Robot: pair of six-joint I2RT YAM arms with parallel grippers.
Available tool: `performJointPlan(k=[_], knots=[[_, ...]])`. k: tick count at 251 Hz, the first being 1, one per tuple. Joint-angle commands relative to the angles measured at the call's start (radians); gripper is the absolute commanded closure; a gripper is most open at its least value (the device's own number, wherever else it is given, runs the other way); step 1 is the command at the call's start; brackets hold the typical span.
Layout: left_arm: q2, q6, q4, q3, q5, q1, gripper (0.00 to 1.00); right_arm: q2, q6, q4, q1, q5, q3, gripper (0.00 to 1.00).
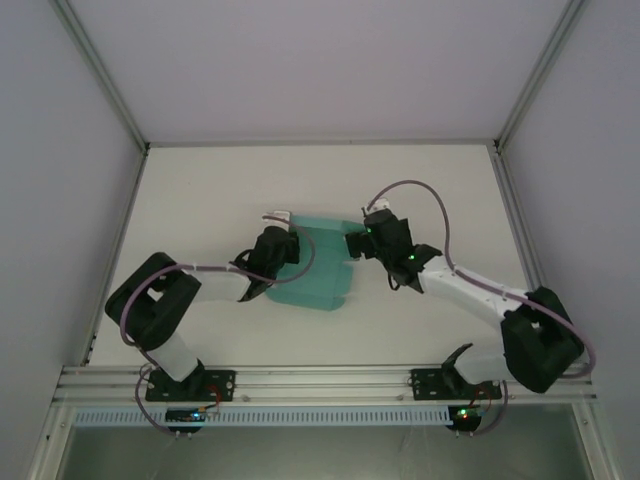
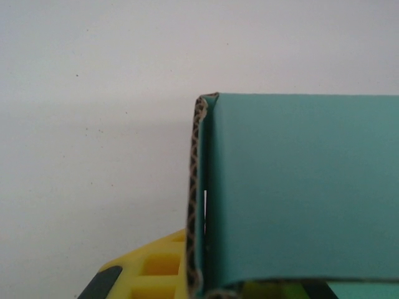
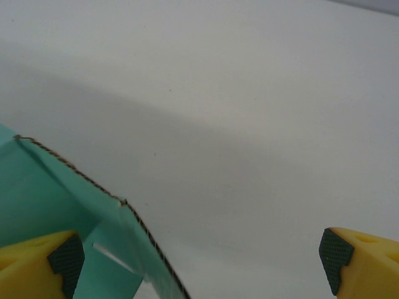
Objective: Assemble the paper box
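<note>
the left gripper [image 1: 272, 252] is closed, and from its wrist view it looks clamped on a folded-up left flap of the paper box [image 1: 318, 278], a teal-green die-cut sheet of thin corrugated card. the flap's wavy cut edge stands upright just above one yellow finger [image 2: 156, 269], and its teal face blocks most of the sight line. the right gripper [image 1: 358, 243] is spread wide and holds nothing. its two dark pads [image 3: 65, 258] sit at either side of its wrist view with bare white table [image 3: 249, 124] across most of the gap. the sheet lies on the table between the two arms, the left gripper at its left edge and the right gripper at its far right corner, so both are about equally close. the relation that matters is on the right side: a raised teal flap with a narrow slot stands right at the pad on the left of that view. whether it is inside the gap or just beyond the fingertips i cannot tell. i judge that the right gripper must move further left over that flap before closing, while the left one holds the sheet.
</note>
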Motion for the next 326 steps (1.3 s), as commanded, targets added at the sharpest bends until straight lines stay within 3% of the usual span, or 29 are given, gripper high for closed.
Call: performJointPlan(k=[1, 39, 84, 131, 159, 203, 254, 326], knots=[[-0.034, -0.025, -0.008, 0.019, 0.01, -0.009, 1.0, 0.069, -0.022, 0.146, 0.003, -0.017, 0.017, 0.01], [-0.042, -0.035, -0.014, 0.019, 0.005, -0.019, 1.0, 0.119, -0.02, 0.363, 0.007, -0.087, 0.006, 0.01], [-0.065, -0.065, -0.025, 0.02, -0.007, -0.033, 1.0, 0.11, 0.018, 0.556, 0.026, 0.001, -0.072, 0.01], [-0.112, -0.092, -0.119, 0.037, -0.084, -0.033, 1.0, -0.007, 0.011, 0.317, 0.046, 0.102, -0.105, 0.01], [-0.144, -0.086, -0.17, 0.049, -0.115, -0.032, 1.0, -0.1, 0.121, 0.057, 0.024, 0.102, -0.117, 0.01], [-0.169, -0.076, -0.22, 0.068, -0.129, -0.031, 1.0, -0.198, 0.152, -0.117, -0.01, 0.06, -0.171, 0.01], [-0.177, -0.068, -0.228, 0.073, -0.114, -0.031, 1.0, -0.197, 0.153, -0.052, -0.033, -0.005, -0.211, 0.01], [-0.18, -0.079, -0.228, 0.062, -0.082, -0.032, 1.0, -0.024, 0.085, 0.147, -0.055, -0.084, -0.096, 0.01]])
